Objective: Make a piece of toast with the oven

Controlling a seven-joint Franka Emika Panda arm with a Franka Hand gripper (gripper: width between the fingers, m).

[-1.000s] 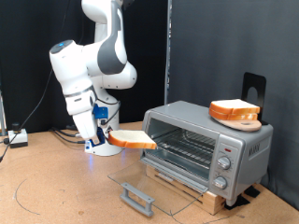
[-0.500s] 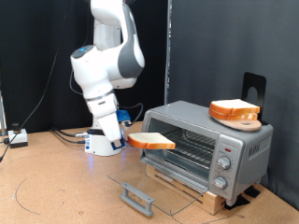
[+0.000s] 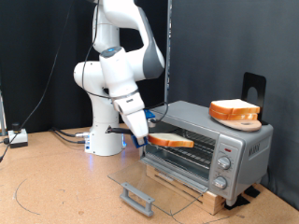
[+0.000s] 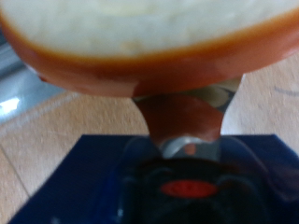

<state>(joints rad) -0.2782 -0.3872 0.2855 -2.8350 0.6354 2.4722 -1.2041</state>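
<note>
Toast is held flat at the open oven mouth.
It rests on a spatula clamped by the gripper; a level slide onto the rack appears required.

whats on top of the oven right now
On the oven roof sits a round wooden dish with two stacked bread slices lying on it. The dish's surface under those slices is hidden. The gripper holds a spatula carrying the piece of toast at the open front.

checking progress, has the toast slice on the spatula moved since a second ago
Yes. The piece of toast, carried on the spatula held by the gripper, went toward the exterior view's right, into the oven opening.
</note>
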